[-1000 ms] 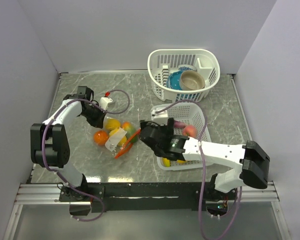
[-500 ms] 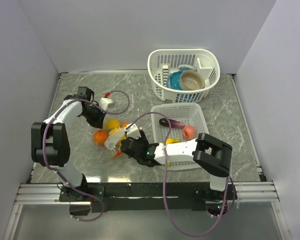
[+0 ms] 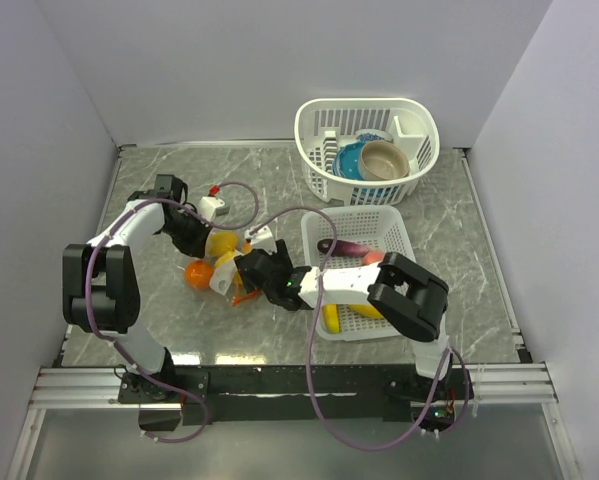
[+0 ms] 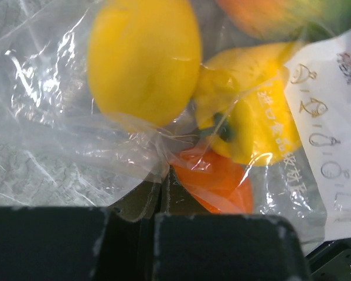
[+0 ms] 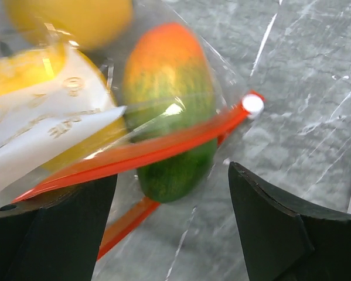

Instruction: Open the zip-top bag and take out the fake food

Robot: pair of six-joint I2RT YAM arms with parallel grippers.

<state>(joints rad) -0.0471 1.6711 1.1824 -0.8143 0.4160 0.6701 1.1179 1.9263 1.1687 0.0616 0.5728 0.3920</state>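
At the left, the left gripper (image 4: pixel 157 218) is pinched tight on a fold of clear film at the bag's (image 4: pixel 46 117) closed end, with a lemon (image 4: pixel 143 58) and other toy fruit (image 4: pixel 245 126) pressed just beyond its fingers. The bag lies on the table (image 5: pixel 304 70) between the two arms, its length running from that pinch toward the right arm, so the mouth faces the right gripper (image 5: pixel 170 187), which is the nearer one to it. That gripper stands wide and holds nothing. The red zipper strip (image 5: pixel 152 146) crosses the gap between its fingers on a slant, low at the left and rising to a white slider (image 5: pixel 253 104) near the right finger. A second red edge shows lower down, so the mouth looks partly parted. The next grasp probably depends on that slant.
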